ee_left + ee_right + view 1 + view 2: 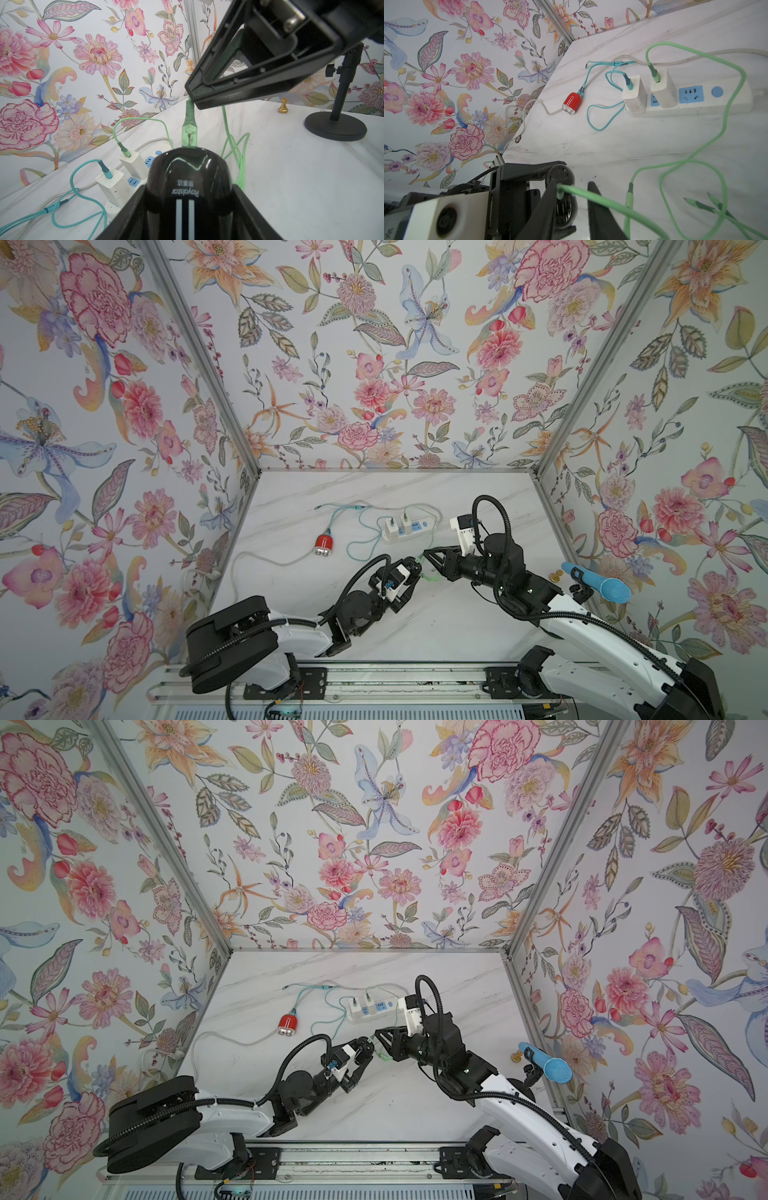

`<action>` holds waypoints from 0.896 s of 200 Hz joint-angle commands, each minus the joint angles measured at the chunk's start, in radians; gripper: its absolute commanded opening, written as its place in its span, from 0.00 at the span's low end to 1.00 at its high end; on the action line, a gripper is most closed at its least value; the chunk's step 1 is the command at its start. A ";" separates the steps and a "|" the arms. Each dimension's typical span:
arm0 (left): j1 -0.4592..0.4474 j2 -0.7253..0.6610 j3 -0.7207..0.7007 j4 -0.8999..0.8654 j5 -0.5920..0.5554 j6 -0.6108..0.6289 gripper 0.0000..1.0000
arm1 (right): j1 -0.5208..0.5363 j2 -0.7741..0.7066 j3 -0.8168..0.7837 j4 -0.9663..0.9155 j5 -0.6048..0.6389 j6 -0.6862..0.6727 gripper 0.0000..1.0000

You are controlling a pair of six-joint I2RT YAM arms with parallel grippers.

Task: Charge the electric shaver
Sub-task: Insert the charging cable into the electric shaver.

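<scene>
My left gripper (pixel 189 191) is shut on the black electric shaver (pixel 189 172) and holds it well above the table in both top views (pixel 411 566) (pixel 363 1047). A green charging plug (pixel 189 133) sits in the shaver's end. My right gripper (pixel 193 97) is at the cable just behind that plug. In the right wrist view its jaws (pixel 572 187) stand apart, with the green cable (pixel 602 200) running between them and lying against one finger. The cable leads to a white adapter (pixel 661 89) on the power strip (pixel 726 99).
A red shaver (pixel 323 546) lies at the left with a teal cable (pixel 602 116) in it, running to a second adapter (pixel 633 93). Spare green plug ends (pixel 695 202) lie loose on the table. A blue microphone (pixel 598 583) on a black stand (pixel 335 126) and a gold pawn (pixel 283 106) are at the right.
</scene>
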State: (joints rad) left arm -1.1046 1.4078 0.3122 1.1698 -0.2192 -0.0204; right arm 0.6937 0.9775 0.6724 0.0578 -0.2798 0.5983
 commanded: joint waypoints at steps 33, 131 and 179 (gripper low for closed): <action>-0.010 0.003 0.045 0.047 -0.023 -0.037 0.00 | 0.025 0.040 -0.018 0.102 0.033 0.044 0.29; -0.011 0.016 0.053 0.090 -0.064 -0.061 0.00 | 0.066 0.056 -0.045 0.126 0.123 0.037 0.08; -0.011 0.017 0.050 0.127 -0.069 -0.065 0.00 | 0.105 0.046 -0.093 0.134 0.159 0.031 0.07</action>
State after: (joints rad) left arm -1.1072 1.4342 0.3313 1.1671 -0.2478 -0.0681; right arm 0.7769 1.0298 0.6140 0.2180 -0.1658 0.6437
